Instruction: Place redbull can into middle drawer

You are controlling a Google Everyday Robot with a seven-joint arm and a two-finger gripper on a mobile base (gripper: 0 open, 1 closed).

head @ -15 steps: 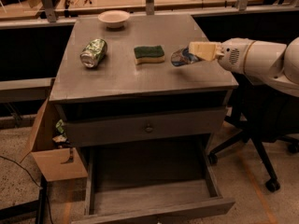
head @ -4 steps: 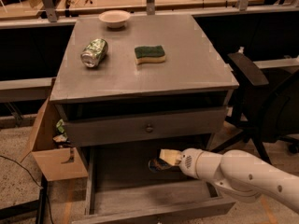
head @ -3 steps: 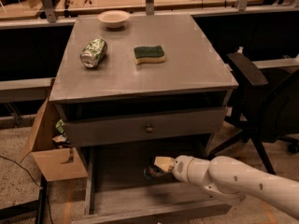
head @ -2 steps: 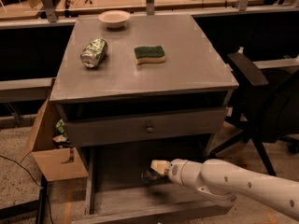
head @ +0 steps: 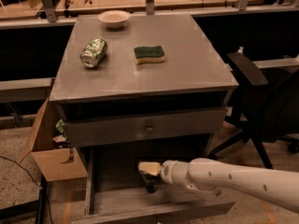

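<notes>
My gripper (head: 149,170) reaches from the right into the open middle drawer (head: 154,211), low in the camera view. It is shut on the redbull can (head: 150,185), which shows as a slim dark shape hanging upright under the cream fingers (head: 147,167), just above or on the drawer's flat bottom. My white forearm hides the drawer's right half. Whether the can rests on the bottom, I cannot tell.
On the grey cabinet top (head: 196,69) lie a green-and-white can (head: 93,52) on its side, a green sponge (head: 149,54) and a small bowl (head: 114,18). A closed drawer front with a round knob (head: 148,128) sits above. A cardboard box (head: 49,148) stands left, an office chair (head: 266,106) right.
Five seconds ago the gripper held the can over the right part of the cabinet top. It has since come down into the open drawer and, over the last second, slid left and deeper in.
</notes>
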